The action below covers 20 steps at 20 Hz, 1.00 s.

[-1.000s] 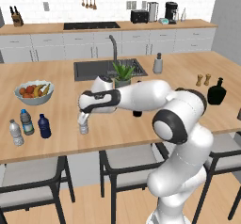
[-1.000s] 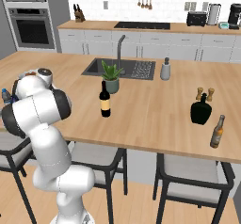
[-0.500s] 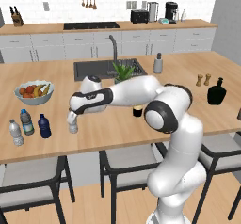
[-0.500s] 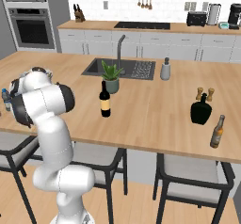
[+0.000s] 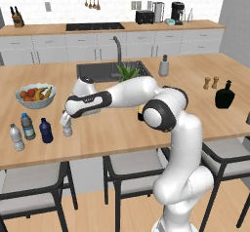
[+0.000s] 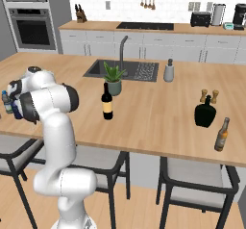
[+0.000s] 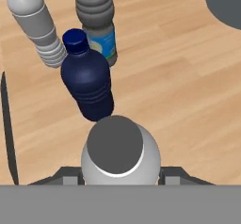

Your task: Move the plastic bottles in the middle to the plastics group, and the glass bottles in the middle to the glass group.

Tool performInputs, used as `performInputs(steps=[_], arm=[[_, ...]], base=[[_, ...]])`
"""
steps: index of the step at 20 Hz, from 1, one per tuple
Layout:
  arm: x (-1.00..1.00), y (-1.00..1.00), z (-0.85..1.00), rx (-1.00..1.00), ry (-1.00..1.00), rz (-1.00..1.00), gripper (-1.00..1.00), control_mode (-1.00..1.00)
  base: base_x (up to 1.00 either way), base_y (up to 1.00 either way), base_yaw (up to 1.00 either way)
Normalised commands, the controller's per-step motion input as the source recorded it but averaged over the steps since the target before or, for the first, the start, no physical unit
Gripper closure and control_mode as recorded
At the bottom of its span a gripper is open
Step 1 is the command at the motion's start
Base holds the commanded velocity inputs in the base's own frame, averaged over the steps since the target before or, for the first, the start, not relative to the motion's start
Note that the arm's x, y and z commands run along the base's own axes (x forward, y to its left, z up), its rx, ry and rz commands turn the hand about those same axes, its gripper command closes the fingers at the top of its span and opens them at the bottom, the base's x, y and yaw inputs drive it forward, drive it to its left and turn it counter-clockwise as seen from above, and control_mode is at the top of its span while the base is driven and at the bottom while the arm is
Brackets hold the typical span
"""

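- The gripper (image 5: 65, 122) is seen at the end of the arm, which is stretched out low over the wooden counter (image 5: 122, 133) toward its left end.
- The jaws are closed on the clear greyish bottle (image 5: 67, 127); in the hand view this bottle (image 7: 119, 153) is seen from above, its dark grey cap directly between the finger tips.
- The clear greyish bottle is held upright, at or just above the counter surface; contact with the wood cannot be told.
- Just ahead of the gripper, the dark blue bottle (image 7: 88, 81) is shown standing upright, close to the held bottle but apart from it.
- Beyond the dark blue bottle, two bottles of the plastics group are shown side by side: the bottle with the blue-green label (image 7: 98, 24) and the clear bottle with the pale label (image 7: 38, 26).
- In the left base view the same three are lined up to the left of the gripper: the dark blue bottle (image 5: 46, 130), the blue-green labelled bottle (image 5: 27, 126) and the clear bottle (image 5: 16, 138).
- A fruit bowl (image 5: 35, 95) is placed behind this group.
- The wine bottle (image 6: 107, 102) is left standing mid-counter, well to the right of the gripper, beside a potted plant (image 6: 114, 77).
- The squat black bottle (image 6: 205, 113) is set far off at the opposite end, with two small shakers (image 6: 209, 95) just behind it.
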Motion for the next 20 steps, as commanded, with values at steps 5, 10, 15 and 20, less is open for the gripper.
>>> performInputs(steps=[5,10,15,20], arm=[[0.15,0.15,0.00,0.00,0.02,0.00,1.00,-1.00],[0.11,0.14,0.00,0.01,0.01,0.00,1.00,-1.00],[0.07,0.17,0.00,0.01,0.00,0.00,1.00,-1.00],[0.00,0.11,0.00,0.00,-0.03,0.00,1.00,-1.00]], base=[[0.00,0.00,0.00],[0.00,0.00,0.00],[0.00,0.00,0.00],[0.00,0.00,0.00]])
